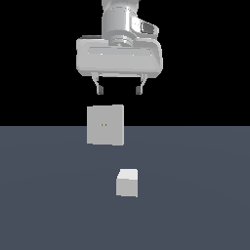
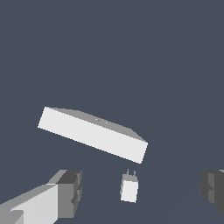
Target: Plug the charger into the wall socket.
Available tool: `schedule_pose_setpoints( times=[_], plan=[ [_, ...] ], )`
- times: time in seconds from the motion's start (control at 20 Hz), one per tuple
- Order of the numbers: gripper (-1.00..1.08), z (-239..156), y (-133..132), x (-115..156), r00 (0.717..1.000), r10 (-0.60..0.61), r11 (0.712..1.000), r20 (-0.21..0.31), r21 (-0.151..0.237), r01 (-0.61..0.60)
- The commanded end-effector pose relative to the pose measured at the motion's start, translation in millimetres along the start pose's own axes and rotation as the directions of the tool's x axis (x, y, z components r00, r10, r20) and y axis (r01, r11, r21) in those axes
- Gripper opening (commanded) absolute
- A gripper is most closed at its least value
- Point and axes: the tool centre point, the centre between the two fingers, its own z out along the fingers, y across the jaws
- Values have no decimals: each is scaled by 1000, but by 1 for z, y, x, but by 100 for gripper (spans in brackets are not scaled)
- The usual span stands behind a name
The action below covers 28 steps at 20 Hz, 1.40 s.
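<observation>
The charger (image 1: 127,183) is a small white-grey cube resting on the dark floor, in front of the wall socket. In the wrist view the charger (image 2: 129,190) shows two thin prongs pointing toward the socket. The wall socket (image 1: 105,125) is a flat upright light-grey square panel with two tiny yellowish holes near its centre. In the wrist view the wall socket (image 2: 92,134) shows from above as a long slab. My gripper (image 1: 119,90) hangs high above both, open and empty, with its fingers (image 2: 70,192) spread wide.
The dark grey-blue floor (image 1: 195,205) spreads in all directions. Black background lies behind the socket.
</observation>
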Motion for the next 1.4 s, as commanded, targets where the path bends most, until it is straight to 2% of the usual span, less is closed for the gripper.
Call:
schedule_pose_setpoints(
  times=[0.0, 0.6, 1.35],
  plan=[
    [100, 0, 0, 0, 1000, 0, 1000, 0, 0, 0],
    [100, 19, 4, -20, 1000, 26, 1000, -14, -3, -26],
    [100, 88, 13, -88, 991, 117, 993, -67, -11, -118]
  ],
)
